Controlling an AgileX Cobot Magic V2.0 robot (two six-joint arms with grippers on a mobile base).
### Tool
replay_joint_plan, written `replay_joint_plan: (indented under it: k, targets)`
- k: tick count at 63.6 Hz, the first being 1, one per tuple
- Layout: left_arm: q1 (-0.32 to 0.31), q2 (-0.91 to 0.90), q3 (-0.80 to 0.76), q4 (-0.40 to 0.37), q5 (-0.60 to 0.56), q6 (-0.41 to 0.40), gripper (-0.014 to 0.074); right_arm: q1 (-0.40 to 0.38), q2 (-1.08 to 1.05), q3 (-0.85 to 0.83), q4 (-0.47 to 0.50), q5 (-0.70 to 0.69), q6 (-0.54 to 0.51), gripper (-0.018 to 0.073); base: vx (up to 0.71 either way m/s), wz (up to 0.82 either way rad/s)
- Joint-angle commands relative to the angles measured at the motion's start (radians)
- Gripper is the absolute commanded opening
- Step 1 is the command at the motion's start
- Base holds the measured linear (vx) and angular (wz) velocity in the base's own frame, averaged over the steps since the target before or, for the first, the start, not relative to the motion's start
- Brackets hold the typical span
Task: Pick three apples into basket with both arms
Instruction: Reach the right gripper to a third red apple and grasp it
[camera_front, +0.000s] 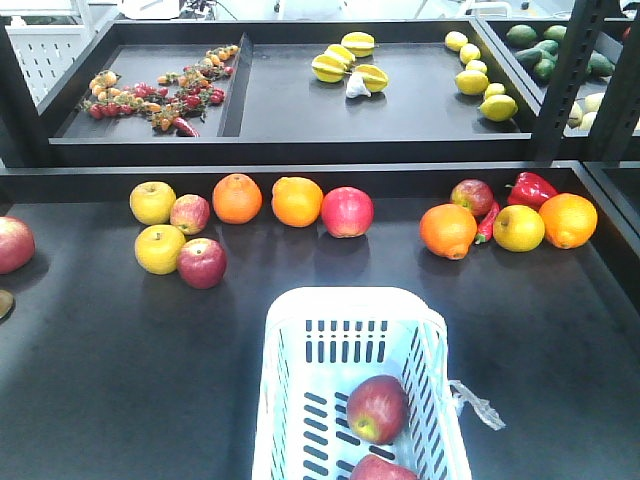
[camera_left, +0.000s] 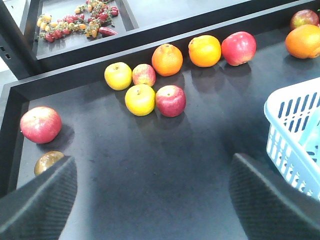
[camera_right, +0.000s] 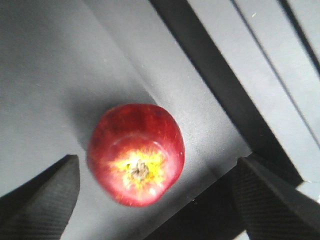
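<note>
The pale basket (camera_front: 345, 296) stands at the front middle of the dark table, with two red apples (camera_front: 377, 408) (camera_front: 380, 468) in it. Its corner also shows in the left wrist view (camera_left: 292, 130). My left gripper (camera_left: 153, 165) is open and empty over bare table left of the basket; a red apple (camera_left: 170, 100) lies ahead of it. My right gripper (camera_right: 159, 165) is open, with a dark red apple (camera_right: 135, 152) lying between its spread fingers by the table's edge. Neither gripper shows in the front view.
More red apples (camera_front: 347, 211) (camera_front: 12, 243), yellow apples (camera_front: 152, 202), oranges (camera_front: 237, 198) and a red pepper (camera_front: 531, 187) lie along the table's back. A raised black frame (camera_right: 220, 85) runs beside the right apple. A back shelf (camera_front: 300, 140) holds lemons and small tomatoes.
</note>
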Motion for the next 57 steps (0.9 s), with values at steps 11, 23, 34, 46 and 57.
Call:
replay_joint_plan:
  k: [11, 23, 34, 46, 57]
  targets:
    - [0.0, 0.007, -0.022, 0.016, -0.064, -0.011, 0.0585, -0.006, 0.083, -0.025, -0.024, -0.043, 0.003, 0.0594, 0.0, 0.0]
    - [0.0, 0.007, -0.022, 0.016, -0.064, -0.011, 0.0585, -0.006, 0.149, -0.025, -0.024, -0.068, 0.003, 0.0594, 0.0, 0.0]
    - [0.0, 0.007, -0.022, 0.016, -0.064, -0.011, 0.0585, -0.006, 0.212, -0.025, -0.024, -0.082, 0.003, 0.0594, 0.0, 0.0]
    - [0.0, 0.007, -0.022, 0.016, -0.064, -0.011, 0.0585, -0.006, 0.253, -0.025, -0.022, -0.093, 0.003, 0.0589, 0.0, 0.0]
    - [0.0, 0.007, -0.022, 0.016, -0.064, -0.011, 0.0585, -0.006, 0.263, -0.025, -0.012, -0.093, 0.004, 0.0507, 0.0, 0.0]
